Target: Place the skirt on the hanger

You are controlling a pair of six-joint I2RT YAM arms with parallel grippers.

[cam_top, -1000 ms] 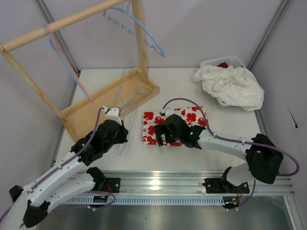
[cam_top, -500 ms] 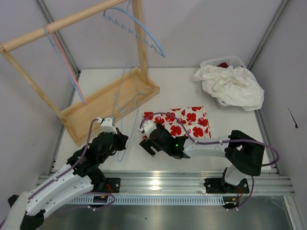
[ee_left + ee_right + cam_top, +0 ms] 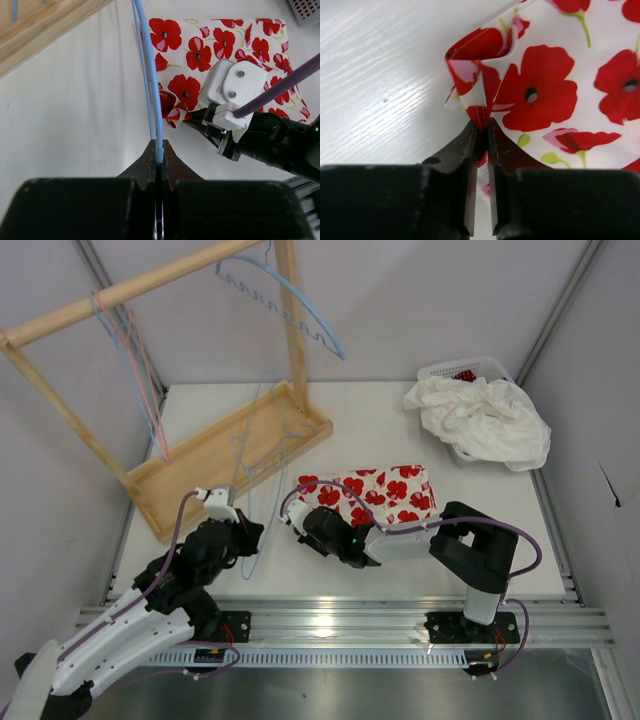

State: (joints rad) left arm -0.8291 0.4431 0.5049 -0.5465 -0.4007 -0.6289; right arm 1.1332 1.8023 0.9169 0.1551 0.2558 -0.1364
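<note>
The skirt [image 3: 385, 490] is white with red poppies and lies flat on the table; it also fills the right wrist view [image 3: 560, 75] and shows in the left wrist view [image 3: 210, 50]. My right gripper [image 3: 481, 131] is shut on its bunched near-left corner [image 3: 305, 512]. The thin light-blue hanger [image 3: 262, 455] is held up off the table in front of the wooden rack's base. My left gripper [image 3: 158, 159] is shut on the hanger's lower end [image 3: 155, 110], just left of the skirt.
A wooden rack [image 3: 235, 445] stands at the back left with more hangers [image 3: 290, 310] on its bar. A white cloth pile [image 3: 480, 420] covers a basket [image 3: 462, 370] at the back right. The right wrist's white camera block [image 3: 231, 90] sits close to the left gripper.
My right gripper has slid left off the skirt's middle to its near-left corner and shut on the fabric. The left arm drew back toward the near edge, still holding the hanger.
</note>
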